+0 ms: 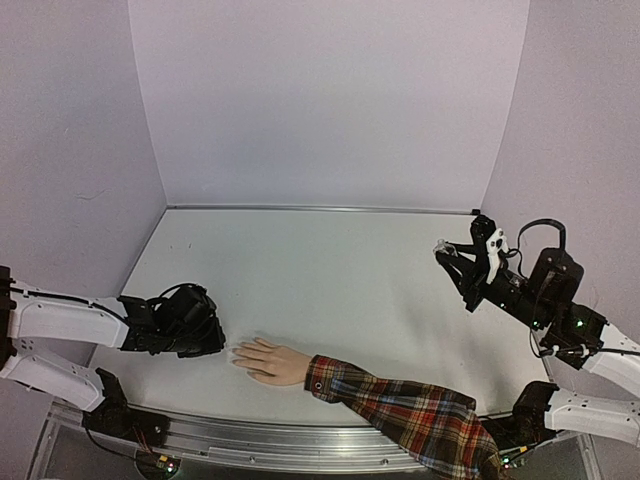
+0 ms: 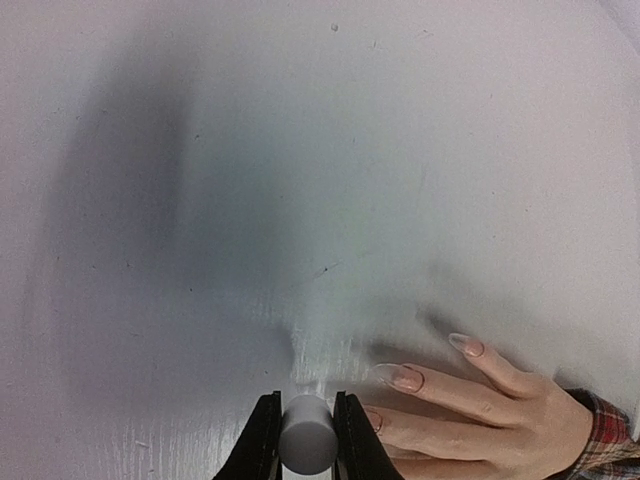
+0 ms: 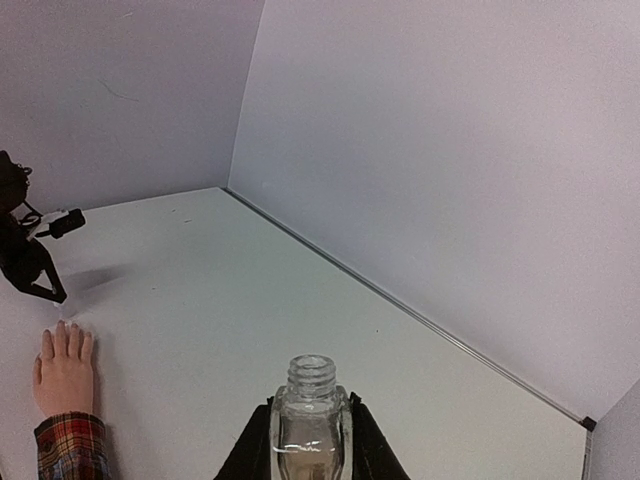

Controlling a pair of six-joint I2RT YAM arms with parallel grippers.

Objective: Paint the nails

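Pretty plain setup tbh: a flat matte white tabletop (image 1: 330,270) boxed in by three pale lilac-grey wall panels, a back panel (image 1: 330,100), a left panel (image 1: 70,120) and a right panel (image 1: 580,110). A thin silvery metal strip (image 1: 320,208) runs along the seam where the back panel meets the surface. There's a ribbed aluminium rail (image 1: 250,438) along the near edge. Lighting is soft and even, with blurry grey shadows on the white and a few tiny dark specks.

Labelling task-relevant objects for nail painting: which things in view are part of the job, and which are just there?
Job: nails on the hand; open glass bottle in right gripper; grey cylinder in left gripper.
Just there: plaid sleeve; table; walls.
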